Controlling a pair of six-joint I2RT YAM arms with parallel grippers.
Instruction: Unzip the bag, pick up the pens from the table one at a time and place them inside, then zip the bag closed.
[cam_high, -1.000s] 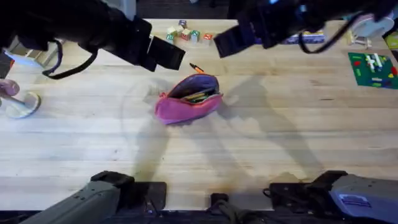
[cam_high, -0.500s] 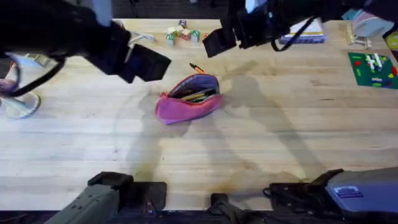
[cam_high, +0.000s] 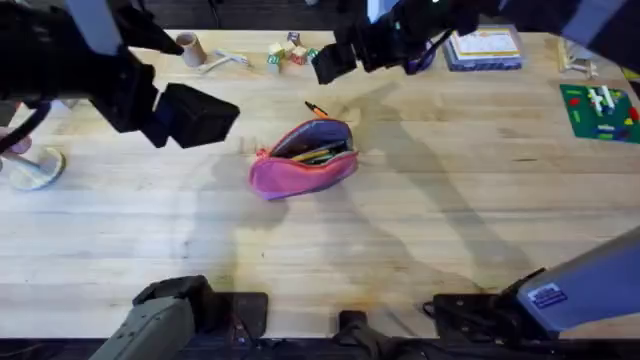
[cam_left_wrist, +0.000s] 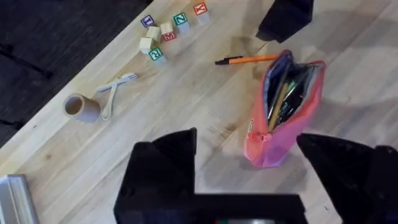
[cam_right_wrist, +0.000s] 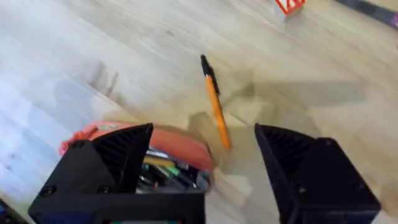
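The pink bag (cam_high: 303, 160) lies unzipped mid-table, its purple lining and several pens (cam_high: 318, 154) showing inside. One orange pen (cam_high: 316, 108) with a black tip rests on the table just beyond the bag's far end. My right gripper (cam_high: 335, 62) hovers open above and beyond that pen; in the right wrist view the orange pen (cam_right_wrist: 214, 102) lies between its fingers (cam_right_wrist: 118, 168), with the bag (cam_right_wrist: 99, 132) close under them. My left gripper (cam_high: 195, 115) hangs open, raised, left of the bag; its wrist view shows the bag (cam_left_wrist: 283, 118) and the orange pen (cam_left_wrist: 249, 60) ahead.
Letter blocks (cam_high: 290, 52), a cardboard roll (cam_high: 187, 45) and a small fork (cam_high: 222, 61) lie along the far edge. A book (cam_high: 485, 47) and a green board (cam_high: 600, 110) sit at the far right, a white stand (cam_high: 35, 168) at the left edge.
The left arm has drawn back to the left, away from the bag. The right gripper has shifted left along the far side, nearer over the orange pen. Bag and pen have stayed put.
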